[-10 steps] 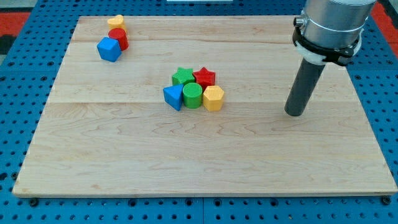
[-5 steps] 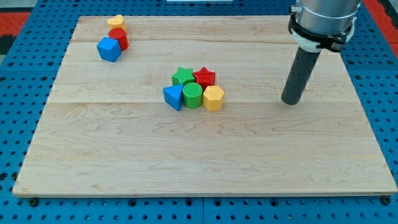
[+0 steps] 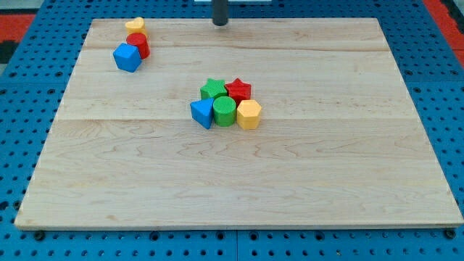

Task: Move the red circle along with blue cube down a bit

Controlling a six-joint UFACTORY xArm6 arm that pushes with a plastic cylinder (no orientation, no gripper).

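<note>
The red circle (image 3: 138,44) sits near the view's top left of the wooden board (image 3: 239,181). The blue cube (image 3: 127,57) touches it on its lower left. A yellow heart-like block (image 3: 135,25) touches the red circle from above. My tip (image 3: 220,23) is at the view's top edge, at the board's far rim, well to the right of these blocks and touching none.
A cluster sits mid-board: green star (image 3: 212,88), red star (image 3: 238,90), blue triangle (image 3: 202,113), green cylinder (image 3: 224,112), yellow hexagon (image 3: 249,114). A blue pegboard (image 3: 22,109) surrounds the board.
My tip has swept from the board's right side up and left to the top edge, and most of the arm has left the view. No block has moved.
</note>
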